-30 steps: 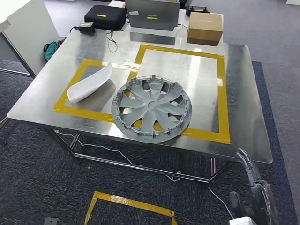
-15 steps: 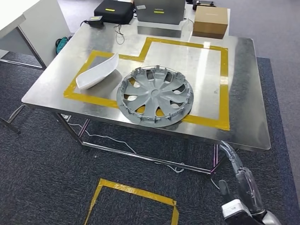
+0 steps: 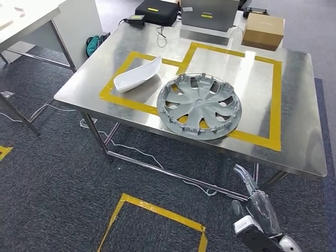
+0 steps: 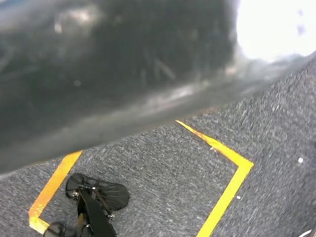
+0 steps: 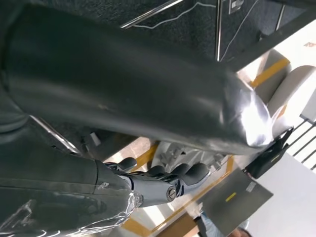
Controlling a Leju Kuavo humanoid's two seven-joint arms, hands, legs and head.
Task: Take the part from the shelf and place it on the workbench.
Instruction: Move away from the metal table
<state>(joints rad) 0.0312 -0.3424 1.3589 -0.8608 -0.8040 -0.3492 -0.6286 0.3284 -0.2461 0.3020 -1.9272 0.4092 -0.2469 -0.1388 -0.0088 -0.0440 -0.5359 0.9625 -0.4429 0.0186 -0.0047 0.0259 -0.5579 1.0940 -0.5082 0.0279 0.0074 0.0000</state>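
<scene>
A grey wheel cover (image 3: 199, 105) lies flat on the steel workbench (image 3: 303, 136), across the yellow tape line. A white curved part (image 3: 137, 74) rests to its left, inside a taped rectangle. My right hand (image 3: 257, 202) hangs low in front of the bench's near right corner, over the carpet. Its fingers (image 5: 164, 177) are stretched out with nothing in them in the right wrist view, and the wheel cover (image 5: 175, 158) shows behind them.
A cardboard box (image 3: 263, 30), a black case (image 3: 155, 11) and a grey laptop sit along the bench's far edge. A white table (image 3: 28, 21) stands at the left. A yellow taped square (image 3: 158, 215) marks the carpet before the bench, with cables underneath it.
The whole picture has shifted, so the camera has moved: the bench now sits further right and more of the white table shows at left. The two parts lie as before. My right hand stays low and empty.
</scene>
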